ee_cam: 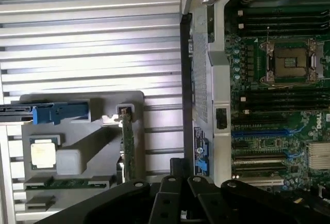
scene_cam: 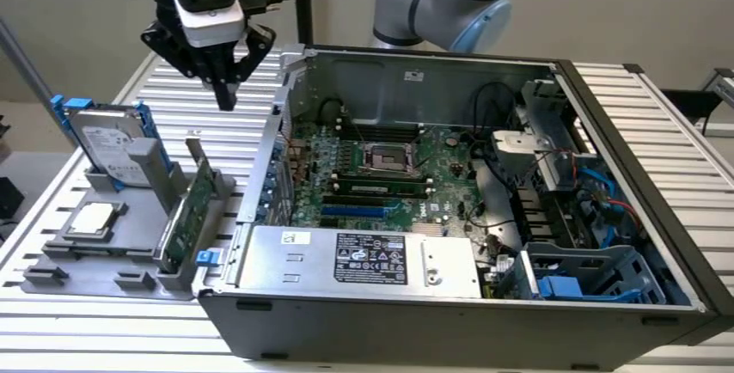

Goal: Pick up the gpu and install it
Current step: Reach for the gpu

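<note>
Slatted table [scene_cam: 109,339]: thin green gpu [scene_cam: 188,208], upright.

The exterior view looks down from the near side, taking in the whole computer case [scene_cam: 459,330] and the grey holder [scene_cam: 51,257] on the exterior view's left. The wrist view looks straight down from well above; both share the holder, the gpu [scene_cam: 189,210] and the motherboard [scene_cam: 448,162].

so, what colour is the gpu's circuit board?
Green. The gpu shows it best in the exterior view.
</note>
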Robot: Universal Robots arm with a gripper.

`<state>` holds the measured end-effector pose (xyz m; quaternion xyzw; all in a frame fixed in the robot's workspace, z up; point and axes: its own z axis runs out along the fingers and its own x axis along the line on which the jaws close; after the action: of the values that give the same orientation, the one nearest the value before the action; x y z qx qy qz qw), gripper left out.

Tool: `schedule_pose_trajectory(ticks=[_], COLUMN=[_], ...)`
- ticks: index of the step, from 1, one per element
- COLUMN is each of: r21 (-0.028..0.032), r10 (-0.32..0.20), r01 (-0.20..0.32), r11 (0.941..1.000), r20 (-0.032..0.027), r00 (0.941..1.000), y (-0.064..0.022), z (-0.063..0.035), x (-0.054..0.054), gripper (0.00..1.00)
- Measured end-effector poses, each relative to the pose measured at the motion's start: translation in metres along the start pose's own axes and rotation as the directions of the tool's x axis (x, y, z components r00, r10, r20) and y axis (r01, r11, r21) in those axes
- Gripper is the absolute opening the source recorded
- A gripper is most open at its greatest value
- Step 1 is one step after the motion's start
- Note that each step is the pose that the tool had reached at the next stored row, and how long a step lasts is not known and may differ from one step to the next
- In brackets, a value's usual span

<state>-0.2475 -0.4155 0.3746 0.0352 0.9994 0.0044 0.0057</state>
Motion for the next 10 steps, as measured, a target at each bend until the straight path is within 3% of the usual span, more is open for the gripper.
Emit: schedule_pose_trajectory(ticks=[10], r21=[0.0040], r10=[0.000], r01=[0.000], r11=[1.0000], r20=[-0.0079], r00=[1.0000], y=[-0.0137], z=[0.0076], x=[0.026], gripper=[0.11])
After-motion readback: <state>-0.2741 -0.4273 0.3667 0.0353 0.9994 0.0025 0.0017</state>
